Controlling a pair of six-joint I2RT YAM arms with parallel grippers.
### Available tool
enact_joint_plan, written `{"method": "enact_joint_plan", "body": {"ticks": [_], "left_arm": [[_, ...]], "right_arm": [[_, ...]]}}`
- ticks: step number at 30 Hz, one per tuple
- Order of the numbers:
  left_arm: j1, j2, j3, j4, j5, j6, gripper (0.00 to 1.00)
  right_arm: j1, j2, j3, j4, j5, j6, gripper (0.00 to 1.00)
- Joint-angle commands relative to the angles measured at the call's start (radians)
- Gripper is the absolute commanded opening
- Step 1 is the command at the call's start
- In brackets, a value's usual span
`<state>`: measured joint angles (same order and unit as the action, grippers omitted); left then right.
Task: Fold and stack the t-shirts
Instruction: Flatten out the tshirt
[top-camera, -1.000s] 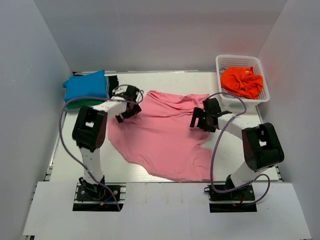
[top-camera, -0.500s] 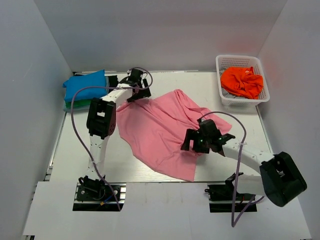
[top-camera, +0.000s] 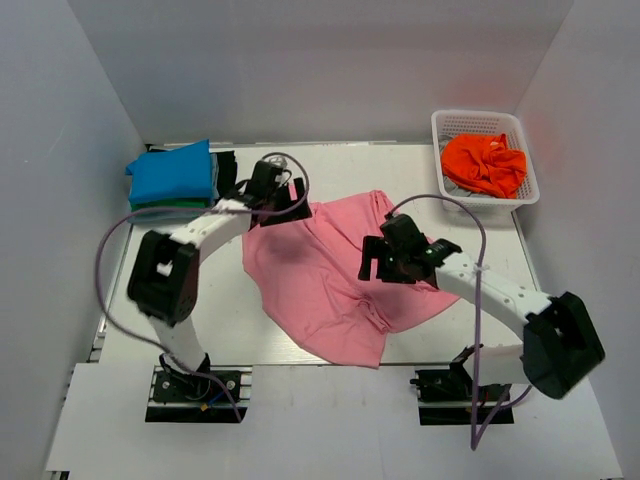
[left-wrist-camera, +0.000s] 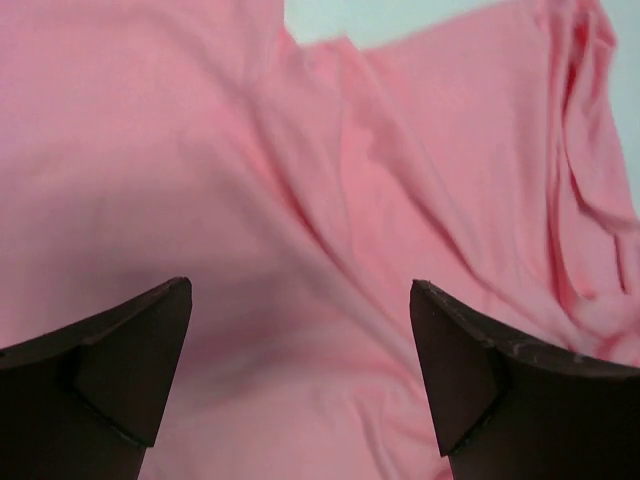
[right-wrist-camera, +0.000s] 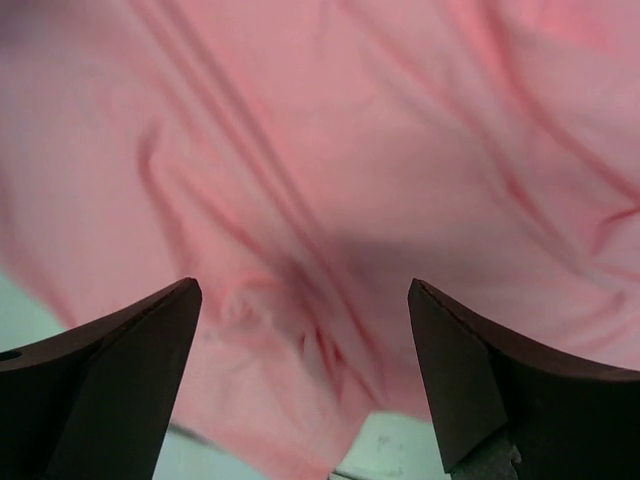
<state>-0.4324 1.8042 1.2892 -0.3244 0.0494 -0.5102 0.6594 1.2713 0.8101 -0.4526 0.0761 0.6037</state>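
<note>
A light pink t-shirt (top-camera: 320, 285) lies rumpled and bunched in the middle of the table. My left gripper (top-camera: 283, 207) is open over its far left edge; the left wrist view shows pink cloth (left-wrist-camera: 300, 200) between the spread fingers (left-wrist-camera: 110, 370), with nothing held. My right gripper (top-camera: 382, 264) is open over the shirt's right part; the right wrist view shows creased cloth (right-wrist-camera: 330, 180) and its near edge between the fingers (right-wrist-camera: 110, 380). A folded bright blue shirt (top-camera: 172, 172) lies on a green one (top-camera: 145, 208) at the far left. An orange shirt (top-camera: 485, 163) sits crumpled in the basket.
The white lattice basket (top-camera: 525, 135) stands at the far right corner. Something dark (top-camera: 228, 165) lies beside the blue stack. White walls enclose the table on the left, back and right. Bare table (top-camera: 170, 330) shows near left of the pink shirt.
The pink shirt has been drawn in and is narrower and more bunched. My left gripper has risen and moved to the right. My right gripper has risen higher over the shirt.
</note>
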Motion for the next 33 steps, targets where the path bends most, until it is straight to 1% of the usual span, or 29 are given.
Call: {"method": "enact_joint_plan", "body": {"ticks": [1,2,3,4,5,6,7,9,11,14,16,17,18,19,20,21,22,23,24,25,27,28,30,31,33], "left_arm": [[-0.023,-0.222,-0.222,0.102,-0.002,-0.074,1.00],[-0.023,-0.262,-0.223,0.102,-0.002,-0.092,1.00],[-0.035,-0.297,-0.332,0.142,0.010,-0.112,1.00],[-0.035,-0.327,-0.384,0.154,0.020,-0.143,1.00],[-0.046,-0.373,-0.433,0.168,0.036,-0.178,1.00],[-0.060,-0.388,-0.529,0.224,0.059,-0.227,1.00],[-0.060,-0.402,-0.574,0.255,0.094,-0.247,1.00],[-0.081,-0.411,-0.643,0.272,0.078,-0.274,1.00],[-0.092,-0.411,-0.653,0.246,0.050,-0.289,1.00],[-0.101,-0.367,-0.653,0.261,0.041,-0.300,1.00],[-0.111,-0.314,-0.631,0.240,0.027,-0.300,1.00],[-0.111,-0.295,-0.611,0.220,0.018,-0.300,1.00],[-0.097,-0.277,-0.602,0.197,-0.005,-0.291,1.00],[-0.083,-0.261,-0.593,0.147,-0.005,-0.291,1.00],[-0.083,-0.250,-0.593,0.118,-0.061,-0.281,1.00],[-0.071,-0.241,-0.584,0.079,-0.118,-0.281,1.00],[-0.062,-0.241,-0.565,0.002,-0.181,-0.290,1.00],[-0.052,-0.241,-0.555,-0.037,-0.253,-0.300,1.00],[-0.040,-0.241,-0.544,-0.062,-0.273,-0.300,1.00],[-0.013,-0.241,-0.528,-0.080,-0.289,-0.288,1.00],[0.020,-0.241,-0.516,-0.105,-0.289,-0.272,1.00],[0.052,-0.226,-0.516,-0.094,-0.272,-0.261,1.00],[0.084,-0.197,-0.492,-0.081,-0.255,-0.251,1.00],[0.115,-0.150,-0.475,-0.081,-0.243,-0.225,1.00],[0.126,-0.105,-0.394,-0.114,-0.273,-0.205,1.00]], "right_arm": [[-0.038,0.127,0.087,-0.034,0.168,0.015,0.90],[-0.038,0.172,0.112,-0.029,0.171,0.011,0.90],[-0.049,0.189,0.121,-0.017,0.169,0.004,0.90],[-0.052,0.213,0.130,0.020,0.172,0.002,0.90],[-0.063,0.259,0.164,0.022,0.168,0.001,0.90],[-0.072,0.305,0.178,0.023,0.165,0.001,0.90],[-0.082,0.348,0.185,0.008,0.165,-0.001,0.90],[-0.087,0.387,0.205,0.009,0.149,-0.001,0.90],[-0.095,0.395,0.178,0.022,0.137,-0.005,0.90],[-0.092,0.370,0.117,0.051,0.093,-0.001,0.90],[-0.092,0.326,0.037,0.098,0.013,-0.015,0.90],[-0.087,0.313,-0.036,0.109,-0.004,-0.007,0.90],[-0.087,0.268,-0.063,0.145,-0.027,-0.001,0.90],[-0.084,0.252,-0.089,0.188,-0.124,0.007,0.90],[-0.081,0.223,-0.160,0.221,-0.148,0.013,0.90],[-0.077,0.212,-0.179,0.232,-0.180,0.021,0.90],[-0.058,0.170,-0.196,0.244,-0.191,0.033,0.90],[-0.050,0.155,-0.218,0.238,-0.190,0.042,0.90],[-0.041,0.140,-0.236,0.230,-0.196,0.045,0.88],[-0.020,0.090,-0.249,0.223,-0.200,0.045,0.88],[0.005,0.060,-0.256,0.201,-0.208,0.045,0.88],[0.034,0.016,-0.256,0.187,-0.211,0.051,0.88],[0.054,-0.021,-0.262,0.187,-0.217,0.057,0.88],[0.063,-0.038,-0.265,0.198,-0.231,0.060,0.88],[0.081,-0.055,-0.269,0.206,-0.223,0.070,0.90]]}}
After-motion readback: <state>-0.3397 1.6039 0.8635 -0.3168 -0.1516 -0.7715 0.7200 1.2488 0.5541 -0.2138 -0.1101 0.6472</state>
